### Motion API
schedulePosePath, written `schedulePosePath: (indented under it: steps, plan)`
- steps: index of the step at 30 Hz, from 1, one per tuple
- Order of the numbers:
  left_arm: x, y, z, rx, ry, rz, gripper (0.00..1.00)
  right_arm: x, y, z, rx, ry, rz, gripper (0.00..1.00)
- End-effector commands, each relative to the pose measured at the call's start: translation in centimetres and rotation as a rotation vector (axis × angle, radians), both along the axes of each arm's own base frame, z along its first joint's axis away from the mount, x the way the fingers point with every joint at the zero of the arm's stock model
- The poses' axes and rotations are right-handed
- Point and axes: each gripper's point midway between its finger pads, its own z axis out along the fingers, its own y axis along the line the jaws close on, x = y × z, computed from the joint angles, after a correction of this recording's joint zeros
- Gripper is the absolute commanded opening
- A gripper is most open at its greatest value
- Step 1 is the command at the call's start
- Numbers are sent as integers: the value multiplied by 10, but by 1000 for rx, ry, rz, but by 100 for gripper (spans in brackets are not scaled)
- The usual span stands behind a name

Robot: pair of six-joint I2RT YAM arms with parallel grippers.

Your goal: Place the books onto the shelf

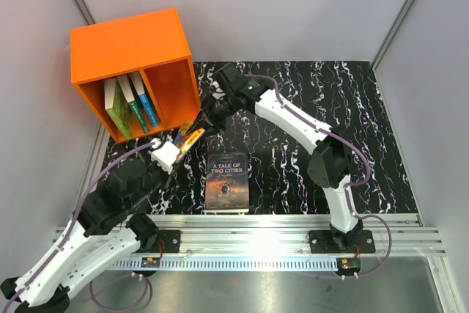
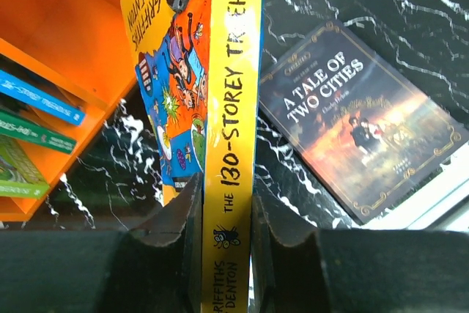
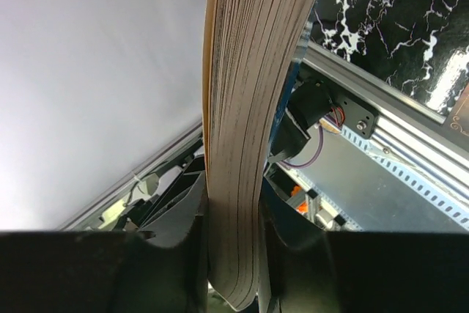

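Here, glossy yellow paperback (image 2: 231,108), marbled tabletop (image 2: 110,181)

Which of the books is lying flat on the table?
The dark A Tale of Two Cities: it alone lies flat, face up on the table. Three books stand in the shelf, and the yellow book is held up.

I see an orange shelf (image 1: 132,42), a black tabletop (image 1: 286,174) veined white, a yellow-spined Treehouse paperback (image 2: 229,108) with a cartoon cover, and a dark, gold-bordered Tale of Two Cities (image 1: 226,182).
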Motion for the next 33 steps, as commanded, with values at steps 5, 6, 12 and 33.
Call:
schedulePosePath:
  steps: [5, 6, 12, 33]
  plan:
    - [29, 30, 47, -129, -159, 284, 19, -17, -32, 22, -128, -170, 101, 0]
    - [29, 32, 47, -139, -154, 295, 30, -13, -35, 29, -135, -206, 88, 0]
    - [21, 43, 56, -261, -133, 390, 84, 10, -54, 38, -237, -393, 21, 0]
    - [-46, 114, 90, -507, -77, 599, 99, 64, -17, 81, -418, -1107, -139, 0]
